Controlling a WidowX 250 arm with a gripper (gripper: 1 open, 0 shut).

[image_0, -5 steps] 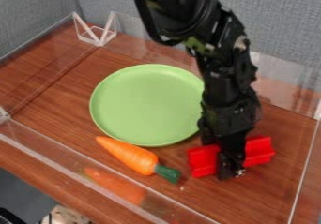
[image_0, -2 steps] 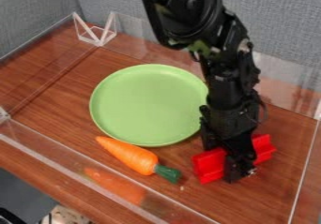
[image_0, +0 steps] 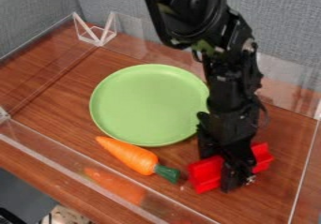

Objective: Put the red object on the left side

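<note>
The red object (image_0: pixel 207 174) is a bright red ribbed block at the front right of the wooden table, just right of the carrot's green stem. My black gripper (image_0: pixel 234 168) comes straight down onto its middle, with the fingers closed across the block's width. Red ends stick out on both sides of the fingers. The block's middle is hidden by the gripper. It sits at or just above the table surface; I cannot tell which.
A light green plate (image_0: pixel 141 104) fills the table's middle. An orange carrot (image_0: pixel 128 155) with a green stem lies in front of it. A clear plastic corner piece is at the back left. A transparent wall (image_0: pixel 75 176) runs along the front edge.
The gripper and the red block have shifted together a little toward the front edge, and the block has turned slightly. Carrot and plate have not moved.
</note>
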